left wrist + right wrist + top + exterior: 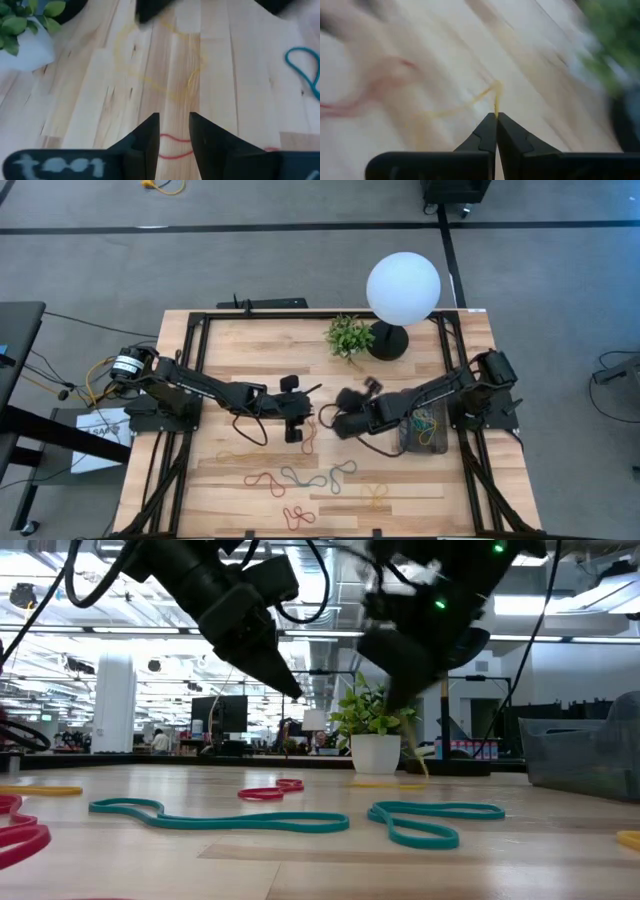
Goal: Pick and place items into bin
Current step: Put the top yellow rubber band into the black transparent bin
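Pale plank worktop (260, 340) framed by black rails, grey floor around it, open office showing beyond in the low view. Sitting along the far edge: a small green plant (349, 336) in a white pot, just beside a lamp (402, 288) with a white globe.

Hanging above the middle of the worktop, left pincer (174, 131) with fingers parted a little, gripping nothing; moving ahead of it, the yellow band (160, 62) held by the right pincer, blurred into a faint loop, and below the fingertips a red band (174, 147) running crosswise.

Hanging just right of centre, right pincer (496, 116) pressed fully together on a yellow-orange band (465, 106), the strand trailing off the tips and drooping sideways; the wrist view too blurred for more.

Standing near the right edge, the dark grey bin (425, 430), long axis running front to back, with a few coloured bands inside.

Lying scattered along the near half: teal bands (220, 818) stretched left to right in flat squiggles, red bands (266, 480), a yellow band (375, 498).

Showing on the left wrist housing, whitish writing, not readable.
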You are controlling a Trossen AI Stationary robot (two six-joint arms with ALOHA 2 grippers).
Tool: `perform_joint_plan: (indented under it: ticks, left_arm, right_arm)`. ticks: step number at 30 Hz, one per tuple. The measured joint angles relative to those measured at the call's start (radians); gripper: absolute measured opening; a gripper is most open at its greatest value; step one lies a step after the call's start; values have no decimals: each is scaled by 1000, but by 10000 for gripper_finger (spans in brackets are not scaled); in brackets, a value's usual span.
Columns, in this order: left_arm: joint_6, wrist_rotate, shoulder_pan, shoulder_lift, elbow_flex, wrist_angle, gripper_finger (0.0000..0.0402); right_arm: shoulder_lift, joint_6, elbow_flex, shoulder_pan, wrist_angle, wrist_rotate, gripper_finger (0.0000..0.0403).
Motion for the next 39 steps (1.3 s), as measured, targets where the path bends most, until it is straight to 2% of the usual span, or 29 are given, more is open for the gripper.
perform_joint_plan:
  ticks: [6, 9, 10, 14, 18, 21, 28, 39]
  left_arm:
    - [-1, -11, 0, 0, 0, -47, 96]
    - [-1, -15, 0, 0, 0, -54, 96]
    - [-1, -15, 0, 0, 0, -54, 96]
    - [-2, -15, 0, 0, 0, -54, 96]
    - [-12, -15, 0, 0, -1, -63, 96]
    - [-25, -15, 0, 0, -1, -76, 96]
    - [-26, -14, 0, 0, -1, -75, 96]
    - [-26, -15, 0, 0, -1, -69, 96]
  right_arm:
    - [0, 566, 82, 43, -670, -29, 1]
    - [0, 807, 120, 105, -894, -92, 1]
    - [-2, 873, 123, 130, -919, -122, 1]
    - [-24, 888, 113, 213, -912, -220, 1]
    - [-21, 898, 67, 254, -902, -271, 1]
    - [-28, 900, 6, 266, -908, -315, 1]
    - [-27, 945, -156, 273, -910, -501, 1]
    - [-26, 982, -190, 249, -905, -511, 2]
